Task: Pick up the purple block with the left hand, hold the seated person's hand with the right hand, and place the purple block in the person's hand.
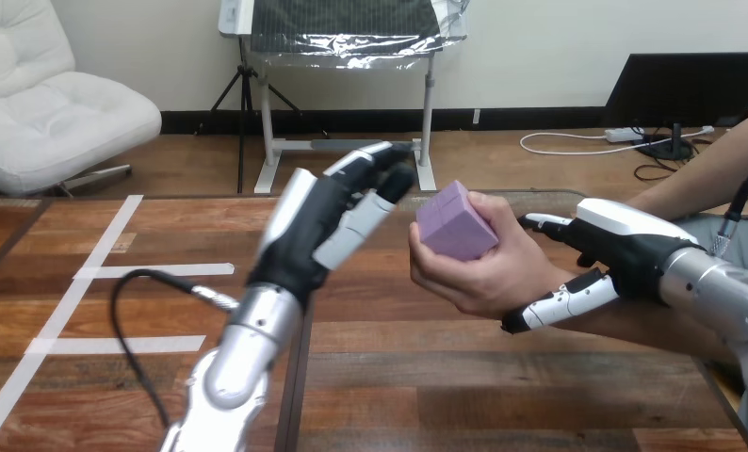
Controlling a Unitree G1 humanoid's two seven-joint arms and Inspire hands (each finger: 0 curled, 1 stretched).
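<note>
The purple block [456,222] rests in the person's hand [488,273] above the middle of the table, with that hand's fingers curled round it. My left hand [325,221] is raised just left of the block, a small gap away, its fingers relaxed and holding nothing. My right hand [625,247] comes in from the right and is open around the person's hand at the wrist. Its thumb lies over the back of that hand and its fingers [563,301] reach out over the far side of the wrist.
The wooden table [464,386] stretches below both arms. White tape lines [116,273] mark its left part. A black cable [130,311] loops beside my left forearm. The person's forearm [653,325] runs off to the right under my right hand.
</note>
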